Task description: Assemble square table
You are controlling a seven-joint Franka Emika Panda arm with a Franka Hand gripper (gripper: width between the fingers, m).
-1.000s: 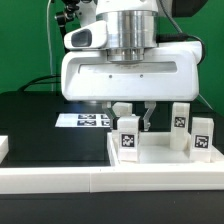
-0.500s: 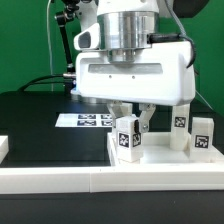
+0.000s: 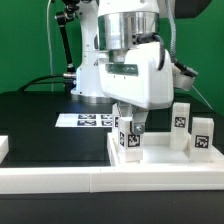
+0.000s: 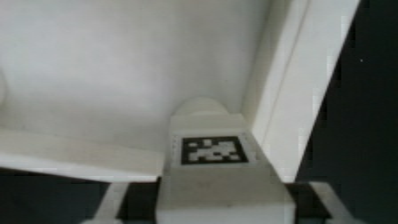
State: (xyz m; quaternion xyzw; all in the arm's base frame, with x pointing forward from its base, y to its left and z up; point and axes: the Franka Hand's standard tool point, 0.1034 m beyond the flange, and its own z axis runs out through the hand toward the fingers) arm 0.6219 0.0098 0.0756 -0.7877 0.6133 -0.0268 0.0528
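Note:
My gripper (image 3: 130,124) is shut on a white table leg (image 3: 128,139) with a black-and-white tag, which stands upright on the white tray-like tabletop (image 3: 160,156). The hand is turned at an angle. In the wrist view the leg (image 4: 214,150) fills the gap between both fingers (image 4: 125,200), over the tabletop's floor (image 4: 107,90) and next to its raised rim (image 4: 294,70). Two other tagged legs (image 3: 181,118) (image 3: 202,136) stand on the tabletop toward the exterior view's right.
The marker board (image 3: 85,120) lies flat on the black table behind the tabletop. A long low white border wall (image 3: 90,182) runs along the front. A small white block (image 3: 4,147) sits at the exterior view's left edge.
The hand has swivelled about its upright axis, from broadside to angled, turning the gripped leg with it in the same spot on the tabletop.

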